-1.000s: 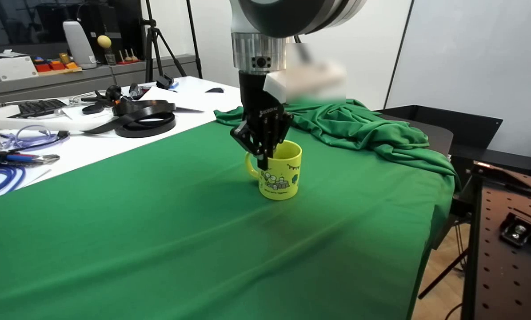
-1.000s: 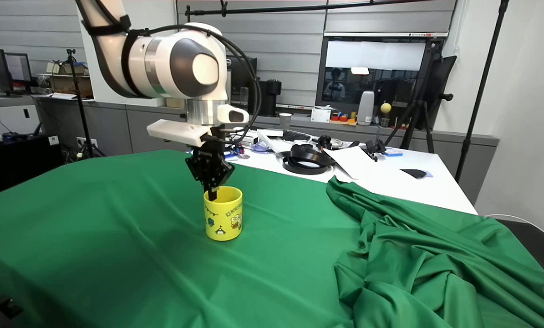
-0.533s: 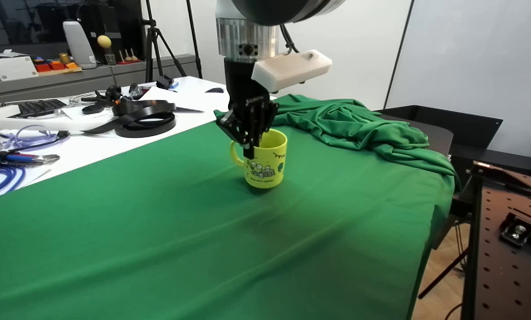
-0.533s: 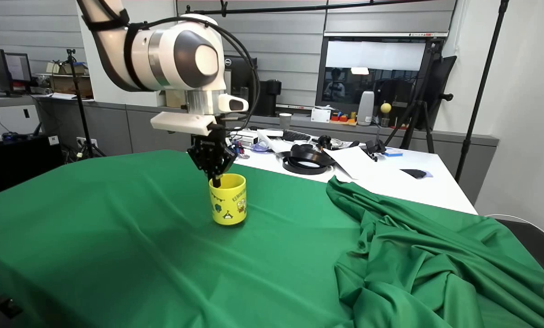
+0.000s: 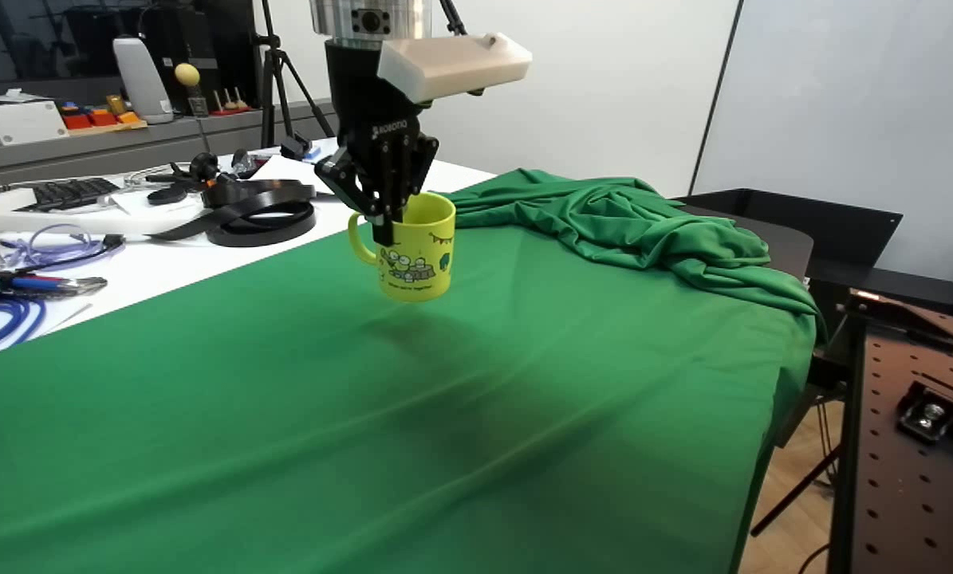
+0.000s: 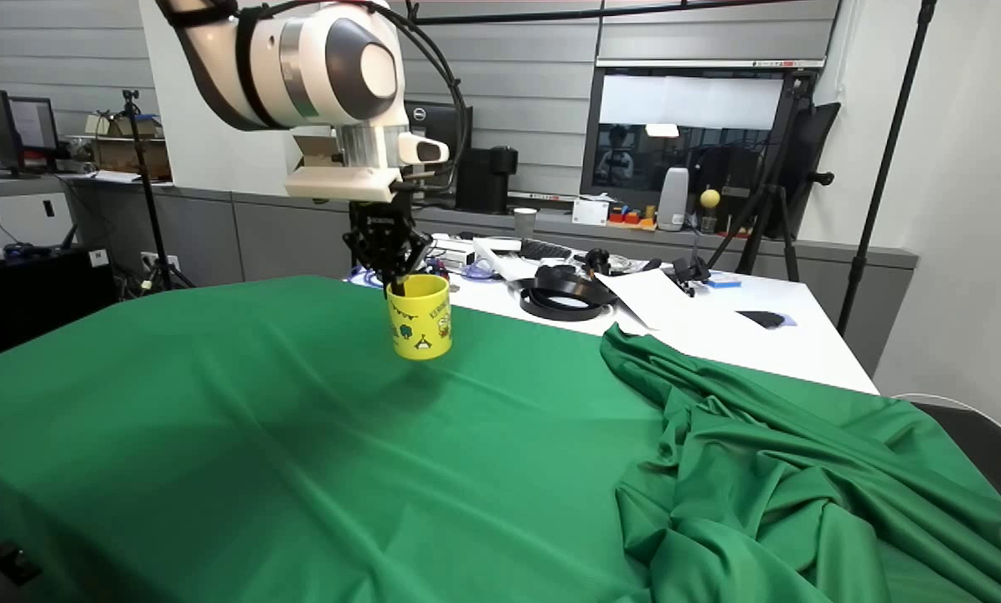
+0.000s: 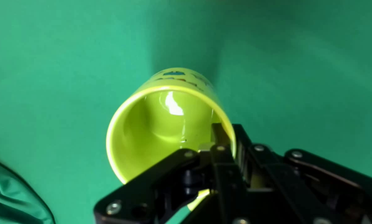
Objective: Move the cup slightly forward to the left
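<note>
The cup is a small bright yellow mug with a printed design. It hangs upright above the green cloth in both exterior views, as the cup and again as the cup. Its handle points left in an exterior view. My gripper is shut on the cup's wall at the rim. In the wrist view the cup is seen from above, with one finger of my gripper inside the rim and one outside. The fingers hide part of the rim and most of the handle.
A green cloth covers the table. Bunched green cloth lies at one side. A white table part holds black tape rolls, cables and papers. A brown perforated board stands beyond the table's edge in an exterior view.
My gripper has lifted the cup off the cloth. The cup has moved up and left in an exterior view, and up, farther back, in the opposite exterior view. The grip stays the same.
</note>
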Controlling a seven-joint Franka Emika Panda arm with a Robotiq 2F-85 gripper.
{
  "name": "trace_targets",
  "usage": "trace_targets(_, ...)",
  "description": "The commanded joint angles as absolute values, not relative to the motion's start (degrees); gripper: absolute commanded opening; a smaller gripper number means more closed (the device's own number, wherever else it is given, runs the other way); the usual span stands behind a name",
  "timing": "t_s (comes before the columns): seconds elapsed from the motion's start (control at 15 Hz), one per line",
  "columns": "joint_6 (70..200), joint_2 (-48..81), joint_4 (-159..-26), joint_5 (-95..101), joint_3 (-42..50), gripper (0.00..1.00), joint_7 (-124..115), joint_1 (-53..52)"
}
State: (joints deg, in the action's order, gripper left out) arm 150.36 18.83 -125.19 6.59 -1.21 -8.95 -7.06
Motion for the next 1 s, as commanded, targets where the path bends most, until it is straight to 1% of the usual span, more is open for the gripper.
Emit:
trace_targets(0.0, 147.24, 21.05, -121.17, 5.06, -2.79, 0.02, -6.45, -6.95)
trace_targets(0.73, 142.78, 26.27, -116.92, 5.29, -3.99, 0.02, -4.58, -8.18)
trace_targets(0.8, 142.62, 26.46, -116.76, 5.22, -4.05, 0.35, -4.39, -8.14)
trace_targets(0.87, 142.63, 26.56, -116.74, 5.25, -4.04, 0.36, -4.28, -8.13)
trace_targets(0.93, 142.62, 26.56, -116.68, 5.24, -4.04, 0.4, -4.14, -8.09)
